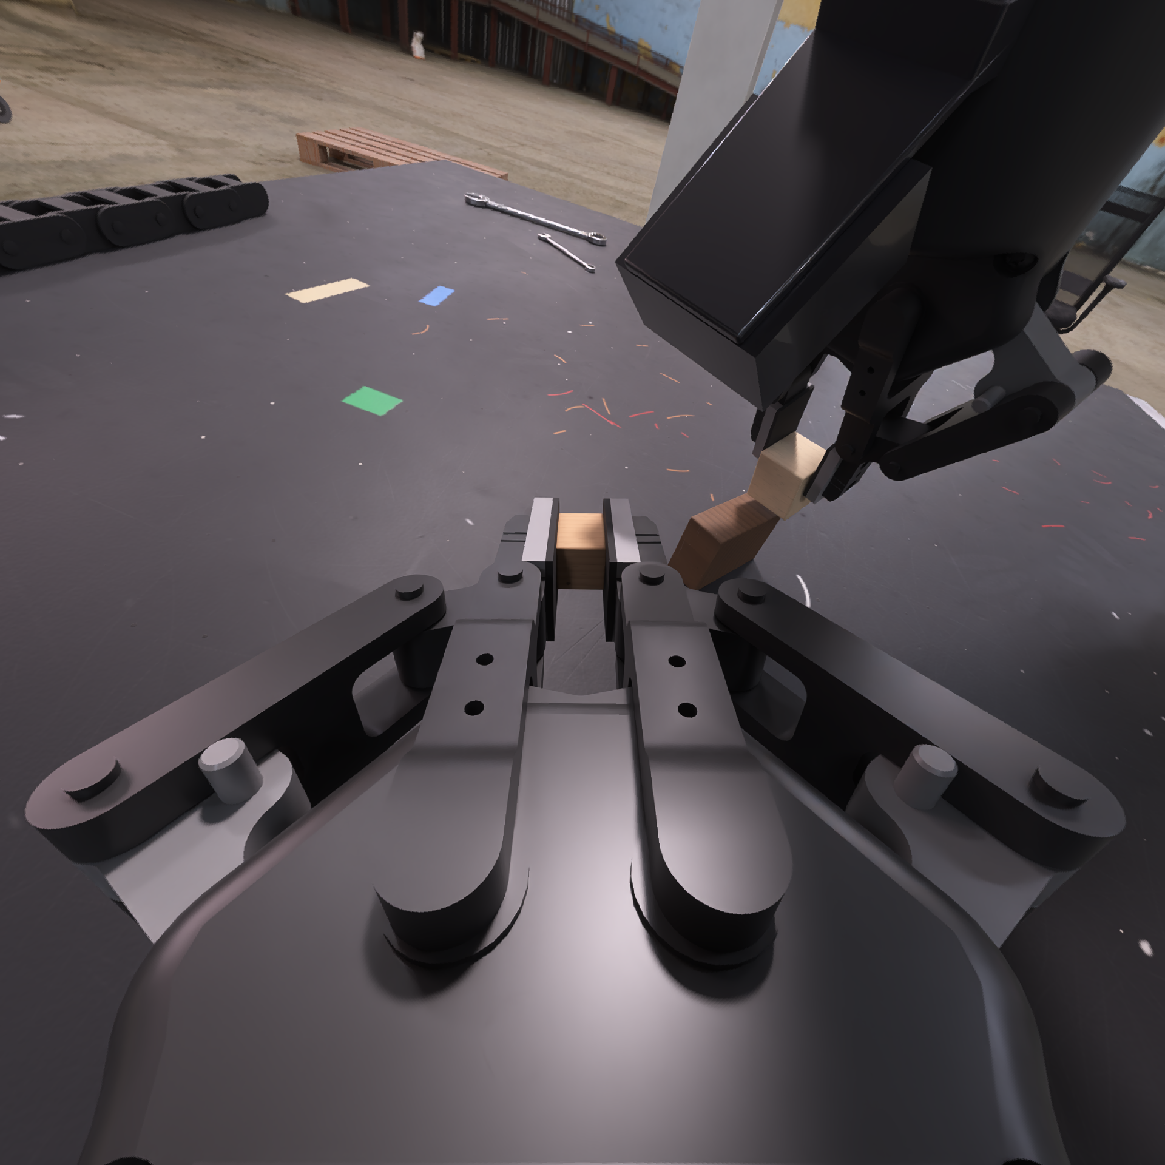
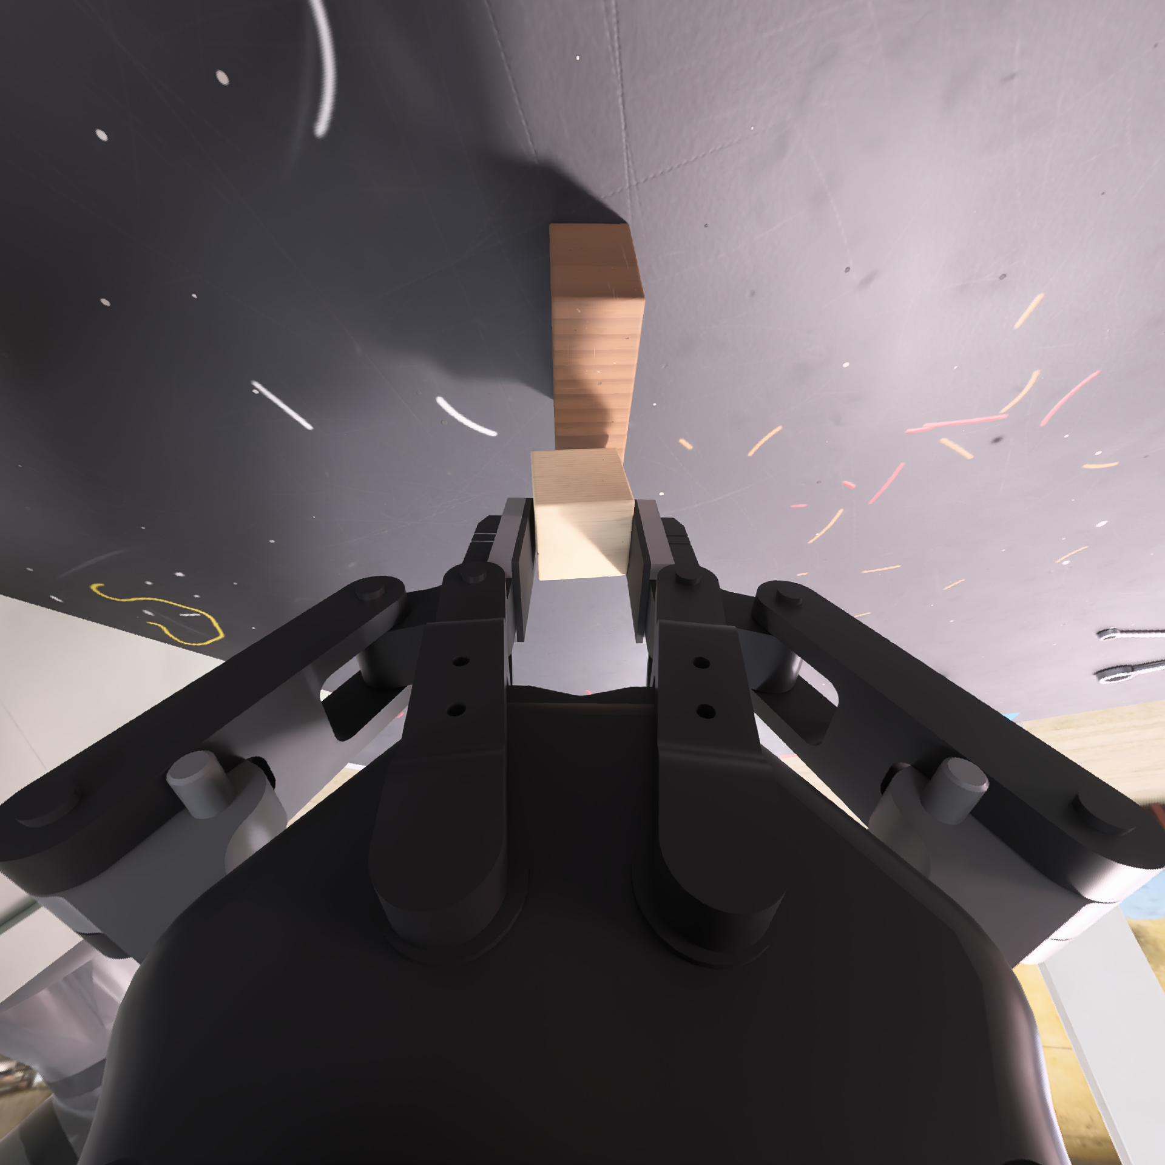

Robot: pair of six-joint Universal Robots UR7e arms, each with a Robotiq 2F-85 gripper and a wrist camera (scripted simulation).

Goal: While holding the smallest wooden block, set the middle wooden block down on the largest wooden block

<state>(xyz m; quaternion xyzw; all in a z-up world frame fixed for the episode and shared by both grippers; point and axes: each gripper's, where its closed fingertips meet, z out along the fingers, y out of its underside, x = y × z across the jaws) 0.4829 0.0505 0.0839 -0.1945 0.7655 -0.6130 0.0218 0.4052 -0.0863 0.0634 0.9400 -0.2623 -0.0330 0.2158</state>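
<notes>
My left gripper (image 1: pixel 580 536) is shut on the smallest wooden block (image 1: pixel 580 550), a tan cube held above the dark table (image 1: pixel 252 504). My right gripper (image 2: pixel 583 536) is shut on the middle wooden block (image 2: pixel 581 512), a pale cube; it also shows in the left wrist view (image 1: pixel 788 469), right of my left gripper. The largest wooden block (image 2: pixel 596 334), a long brown bar, lies on the table just beyond and below the pale block. In the left wrist view the pale block sits at the far end of the brown bar (image 1: pixel 718 539); whether they touch I cannot tell.
Two silver wrenches (image 1: pixel 536 217) lie at the table's far edge. A black cable chain (image 1: pixel 126 217) lies at the far left. Tan (image 1: pixel 326 291), blue (image 1: pixel 436 295) and green (image 1: pixel 372 401) patches and coloured scratches mark the tabletop. A wooden pallet (image 1: pixel 378 151) lies on the floor beyond.
</notes>
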